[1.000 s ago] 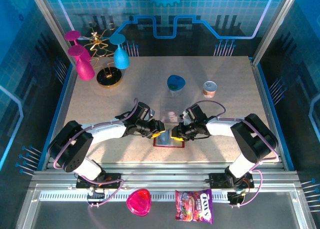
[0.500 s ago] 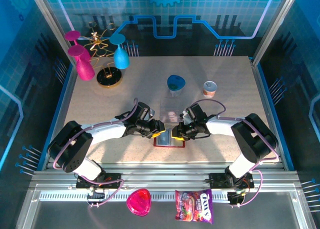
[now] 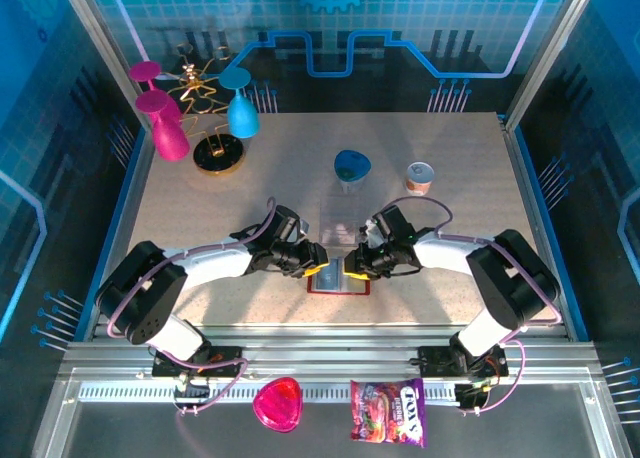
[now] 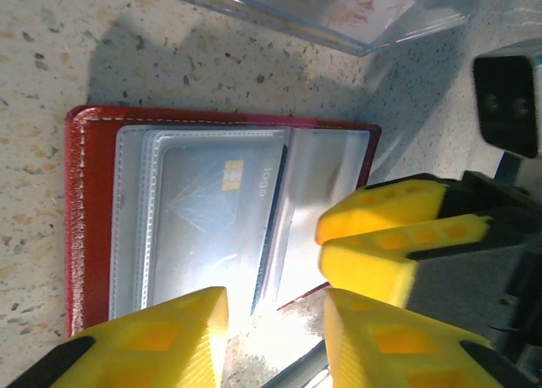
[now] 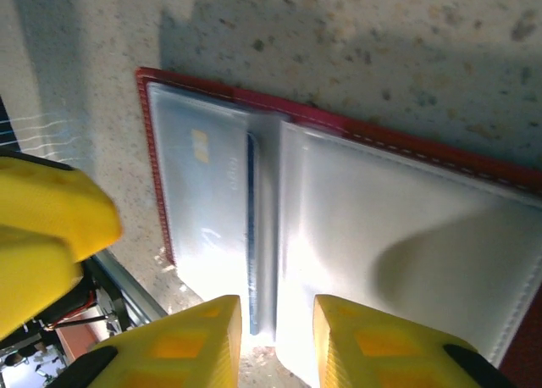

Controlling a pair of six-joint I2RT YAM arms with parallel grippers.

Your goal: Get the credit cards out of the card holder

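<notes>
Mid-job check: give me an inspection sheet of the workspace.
Surface: speckled table, no spills seen.
Job's things: card holder lies open; a credit card sits in its sleeve.
Clutter: clear tray, blue dish, cup, glasses on a gold stand; heart dish and candy bag on the front ledge.
Grippers: left gripper jaws apart at the holder's edge; right gripper straddles the sleeve fold, grip unclear.
Cables: purple cables hug the arms.
Surroundings: blue enclosure walls.

Dark red card holder [image 4: 85, 218], silvery-blue credit card [image 4: 212, 210], yellow fingers [image 4: 178, 329], speckled beige table [image 4: 42, 49]
</notes>
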